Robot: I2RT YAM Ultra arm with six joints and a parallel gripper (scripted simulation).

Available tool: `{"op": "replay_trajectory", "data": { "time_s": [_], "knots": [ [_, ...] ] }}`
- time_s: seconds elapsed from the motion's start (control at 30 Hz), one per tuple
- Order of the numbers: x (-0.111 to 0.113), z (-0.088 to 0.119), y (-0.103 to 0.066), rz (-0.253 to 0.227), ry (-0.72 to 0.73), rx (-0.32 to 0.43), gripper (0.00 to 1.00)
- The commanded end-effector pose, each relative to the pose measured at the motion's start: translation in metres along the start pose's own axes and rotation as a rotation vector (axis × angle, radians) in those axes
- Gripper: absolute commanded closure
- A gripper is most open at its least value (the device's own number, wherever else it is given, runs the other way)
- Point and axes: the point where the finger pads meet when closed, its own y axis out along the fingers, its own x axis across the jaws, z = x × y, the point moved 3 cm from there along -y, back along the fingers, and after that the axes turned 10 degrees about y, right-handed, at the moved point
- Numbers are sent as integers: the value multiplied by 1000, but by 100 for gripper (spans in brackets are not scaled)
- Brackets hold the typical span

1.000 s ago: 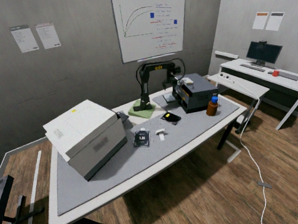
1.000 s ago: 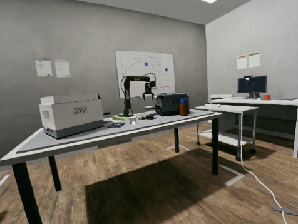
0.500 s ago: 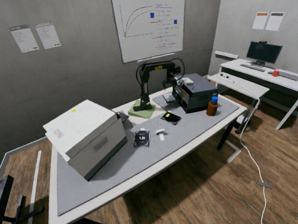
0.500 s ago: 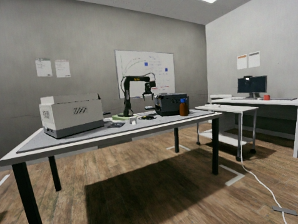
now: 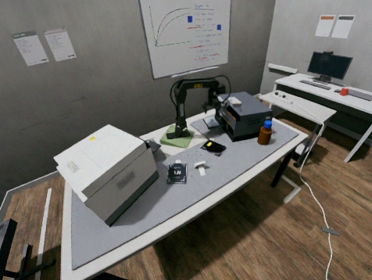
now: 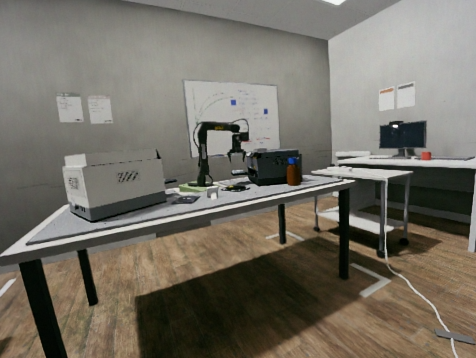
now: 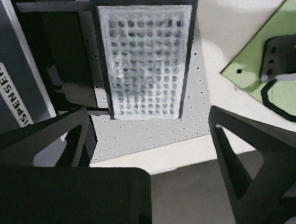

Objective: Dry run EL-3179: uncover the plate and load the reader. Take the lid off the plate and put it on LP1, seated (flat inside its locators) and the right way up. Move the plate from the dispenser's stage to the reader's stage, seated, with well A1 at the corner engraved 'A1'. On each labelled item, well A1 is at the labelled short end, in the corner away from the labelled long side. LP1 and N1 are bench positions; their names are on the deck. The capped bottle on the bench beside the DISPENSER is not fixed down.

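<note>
Directly below the open tool (image 7: 150, 145), the lidded plate (image 7: 145, 60).

arm (image 5: 180, 102): upright, forearm level | gripper (image 7: 150, 145): apparently pointing down | jaws: wide apart, empty

Room evenly lit, moderately bright, soft overhead light; a bright ceiling panel (image 6: 334, 2) shows at the upper edge of the exterior view. The white-edged grey surface (image 6: 150, 220) throws a broad, soft-edged dark shadow on the brown wooden floor (image 6: 240, 300) beneath it. No hard glare; the white wall-mounted whiteboard (image 5: 185, 35) reads pale, its writing too blurred to read. All views soft and low in detail. Top view bends straight lines toward its edges. Wrist view: the clear lidded well plate (image 7: 145, 60) is hazy, and the dark gripper (image 7: 150, 145) fingers close to the lens are in shade and out of focus.
</note>
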Motion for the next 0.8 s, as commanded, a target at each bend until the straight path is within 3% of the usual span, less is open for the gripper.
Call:
{"op": "replay_trajectory", "data": {
  "time_s": [0.0, 0.77],
  "knots": [
    [-1, -4, -2, -41, -1, -4, 0],
    [0, -5, 25, -41, 3, -6, 0]
  ]
}}
